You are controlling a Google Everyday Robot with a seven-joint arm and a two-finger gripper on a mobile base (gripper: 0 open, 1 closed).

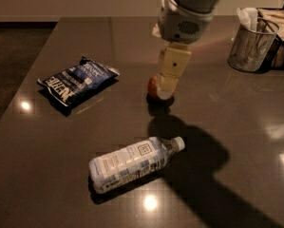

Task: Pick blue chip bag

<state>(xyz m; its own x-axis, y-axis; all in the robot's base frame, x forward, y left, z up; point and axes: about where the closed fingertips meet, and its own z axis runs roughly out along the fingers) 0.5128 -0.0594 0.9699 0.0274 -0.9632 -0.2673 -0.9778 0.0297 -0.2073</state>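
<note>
Well off to the camera-left of the jaws, the blue chip bag (77,82) lies flat on the bench (37,165), skewed a bit, white lettering up, with nothing touching it. The gripper (167,82) hangs over the middle of the bench, nowhere near the bag. Honestly I can't tell from this angle whether the jaws are spread or pressed together. Right at their tips in this view sits a red apple (152,87), partly hidden behind them, and I can't say if there's contact or just overlap. Toward the camera from the jaws a clear water bottle (132,163) lies on its side, and far off on the opposite side from the bag there's a mesh cup (250,46). If the arm swings across to the bag at this height, I can't say whether it would disturb the apple or leave it in place. Then the bag itself is flat and crinkly, so a shallow approach probably just skates over the foil or nips a loose fold that slips out on the lift.
</note>
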